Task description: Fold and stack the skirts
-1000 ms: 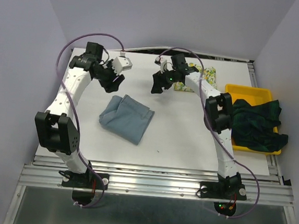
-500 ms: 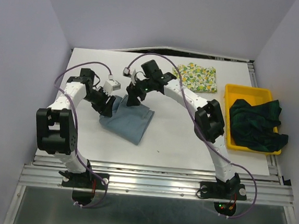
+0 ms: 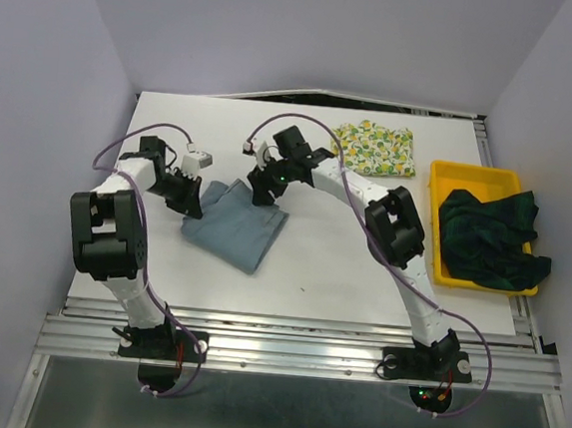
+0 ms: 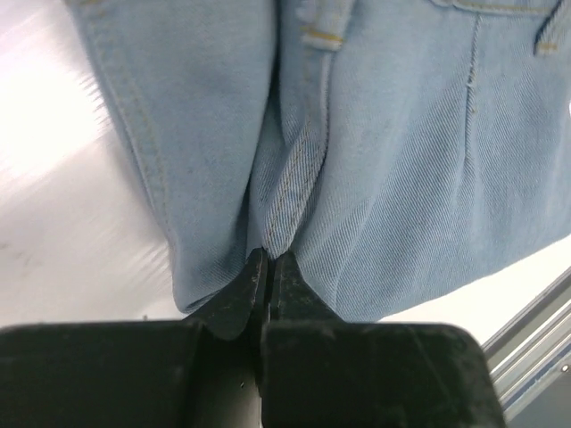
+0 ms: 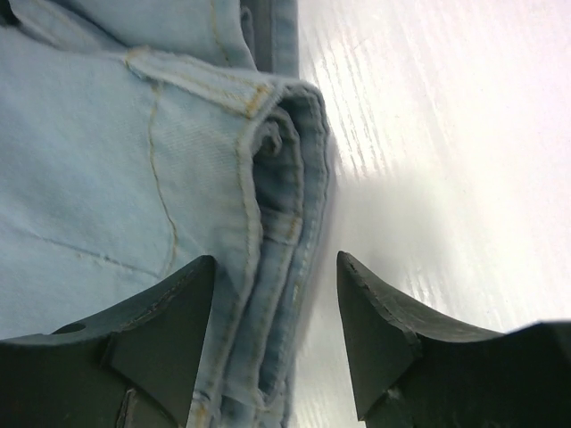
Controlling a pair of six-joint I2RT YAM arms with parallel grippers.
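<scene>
Top external, plaid skirt [image 3: 489,237] in tray [image 3: 475,173], lemon skirt [image 3: 374,148] seemingly folded

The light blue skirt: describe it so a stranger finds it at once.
On the white table, look left of centre. The light blue skirt lies folded there: plain denim, unlike the lemon-print skirt at the back and the plaid skirt in the yellow tray.

Bench [image 3: 341,269]: white flat top, with a metal rail [image 3: 294,350] along its near edge.
Yellow tray [image 3: 475,171]: rigid, set at the bench's right edge.
Lemon-print skirt [image 3: 377,149]: folded flat, just left of the tray's far corner.
Blue-grey skirt [image 3: 233,227]: folded in layers, well left of the tray, lying askew to the tray's sides.
</scene>
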